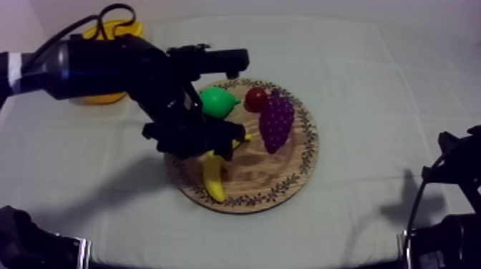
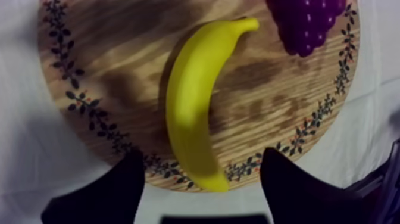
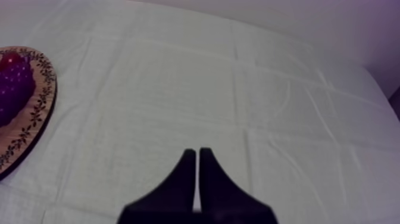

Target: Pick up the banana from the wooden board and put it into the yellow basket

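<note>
The banana [image 1: 213, 179] is laid on the wooden board [image 1: 279, 172], along the board's near-left rim, with its stem end turned toward the board's middle. The board is set on a desk [image 1: 372, 86] covered by a grey-white cloth that is marked by straight fold creases. A pale wall is seen beyond the desk's far edge. The board's rim is decorated with a dark band of leaves and small berries.

The left end effector [image 2: 199, 164] is held above the board's left part, over the banana's middle. Its two black fingers [image 2: 119, 184] are spread wide, one at each side of the banana, and nothing is gripped between them. Whether the banana is touched by them cannot be told.

On the board, a bunch of grapes [image 1: 275, 121] is placed just beside the banana's stem end. A green fruit [image 1: 217, 101] and a small red fruit [image 1: 255, 98] are placed at the board's far side. The yellow basket [image 1: 100, 98] is set off the board, beyond its far-left side, partly hidden behind the left arm.

The right end effector [image 3: 198, 156] is held over bare cloth well apart from the board's right rim, its fingers pressed together in a narrow wedge with nothing between them.
</note>
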### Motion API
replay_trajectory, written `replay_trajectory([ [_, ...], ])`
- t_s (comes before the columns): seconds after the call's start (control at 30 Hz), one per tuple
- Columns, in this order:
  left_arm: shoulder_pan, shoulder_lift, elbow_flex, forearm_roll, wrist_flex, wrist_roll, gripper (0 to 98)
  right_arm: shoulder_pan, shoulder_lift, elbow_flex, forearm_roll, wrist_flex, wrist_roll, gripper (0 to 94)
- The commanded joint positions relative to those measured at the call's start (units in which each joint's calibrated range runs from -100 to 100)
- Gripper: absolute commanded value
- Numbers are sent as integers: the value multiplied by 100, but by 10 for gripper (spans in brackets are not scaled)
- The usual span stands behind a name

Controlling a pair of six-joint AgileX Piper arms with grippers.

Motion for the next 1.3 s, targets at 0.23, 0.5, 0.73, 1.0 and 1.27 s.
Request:
replay_trajectory([
  [0.23, -6, 698, -456, -28, 301, 2, 710, -1, -2, 2, 1, -3, 0, 3],
  [0.5, -23, 1036, -493, 18, 407, -382, 686, -1, -2, 2, 1, -3, 0, 3],
  [0.73, -36, 1274, -565, 64, 401, -692, 536, -1, -2, 2, 1, -3, 0, 3],
  [1.0, 5, 1406, -861, 89, 553, -814, 365, -1, -2, 2, 1, -3, 0, 3],
  [1.27, -19, 1456, -945, 117, 615, -888, 344, -1, -2, 2, 1, -3, 0, 3],
])
